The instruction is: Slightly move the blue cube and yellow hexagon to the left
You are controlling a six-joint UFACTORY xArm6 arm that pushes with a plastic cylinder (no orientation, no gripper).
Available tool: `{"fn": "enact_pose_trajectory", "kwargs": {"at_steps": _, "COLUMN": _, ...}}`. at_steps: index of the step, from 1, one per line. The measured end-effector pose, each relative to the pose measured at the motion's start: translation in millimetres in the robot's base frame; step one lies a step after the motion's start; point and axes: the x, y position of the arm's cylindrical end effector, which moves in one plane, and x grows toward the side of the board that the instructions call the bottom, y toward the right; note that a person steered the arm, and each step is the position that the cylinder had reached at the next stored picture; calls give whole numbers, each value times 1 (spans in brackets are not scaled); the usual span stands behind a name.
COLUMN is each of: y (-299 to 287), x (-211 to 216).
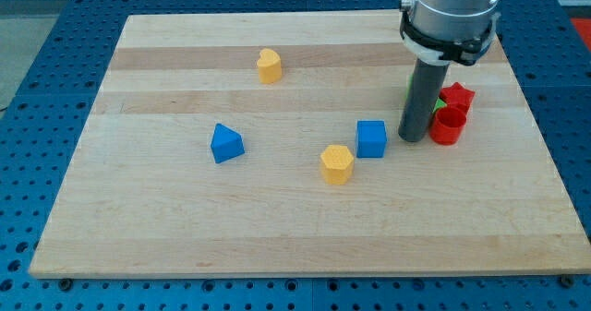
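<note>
The blue cube (371, 137) sits right of the board's middle. The yellow hexagon (337, 163) lies just below and left of it, nearly touching. My tip (412, 138) rests on the board a short gap to the right of the blue cube, at about its height in the view. The rod rises from it to the arm's grey wrist at the view's top right.
A red cylinder (448, 126) and a red star (456, 97) sit just right of the rod, with a green block (438, 102) mostly hidden behind it. A blue triangular block (225, 144) lies left of centre. Another yellow block (269, 65) lies near the top. The wooden board (277, 237) rests on a blue perforated table.
</note>
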Motion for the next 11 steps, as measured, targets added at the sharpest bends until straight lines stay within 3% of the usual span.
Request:
{"fn": "enact_pose_trajectory", "kwargs": {"at_steps": 4, "y": -84, "x": 11}}
{"fn": "enact_pose_trajectory", "kwargs": {"at_steps": 5, "y": -70, "x": 12}}
{"fn": "enact_pose_trajectory", "kwargs": {"at_steps": 8, "y": -58, "x": 87}}
{"fn": "enact_pose_trajectory", "kwargs": {"at_steps": 9, "y": -98, "x": 85}}
{"fn": "enact_pose_trajectory", "kwargs": {"at_steps": 11, "y": -112, "x": 10}}
